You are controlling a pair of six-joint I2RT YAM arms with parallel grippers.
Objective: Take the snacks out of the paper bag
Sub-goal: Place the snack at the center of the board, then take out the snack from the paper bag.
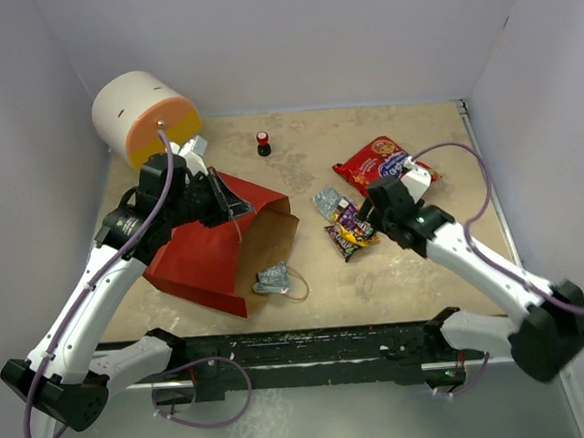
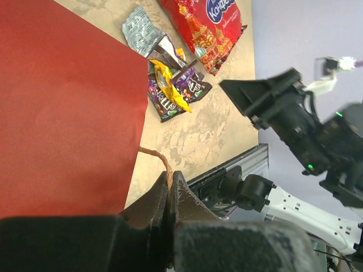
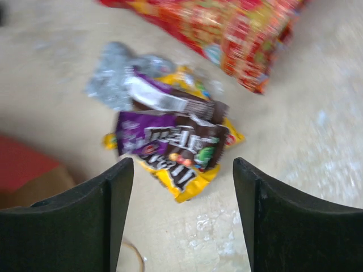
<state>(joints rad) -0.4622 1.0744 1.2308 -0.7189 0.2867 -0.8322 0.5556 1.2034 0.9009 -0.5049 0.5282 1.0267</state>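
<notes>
tan tabletop, white walls. paper bag (image 1: 199, 256) lies on its side, mouth toward centre; my left gripper (image 2: 169, 187) is pinched tight on its twine handle (image 2: 159, 156), i judge to tip it. no snack shows inside. silver packet (image 1: 273, 277) sits at the mouth. candy packets (image 1: 344, 223) lie under my right gripper (image 3: 182, 167), jaws wide, empty; chip bag (image 1: 373, 161) is just beyond.

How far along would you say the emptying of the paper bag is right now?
Done: the red chip bag and a pile of candy packets lie out beside the paper bag. In hand: the left fingers pinch its twine handle; the right fingers hang open over the pile. Left: a silver packet sits at the bag's mouth; deeper inside is hidden.
</notes>
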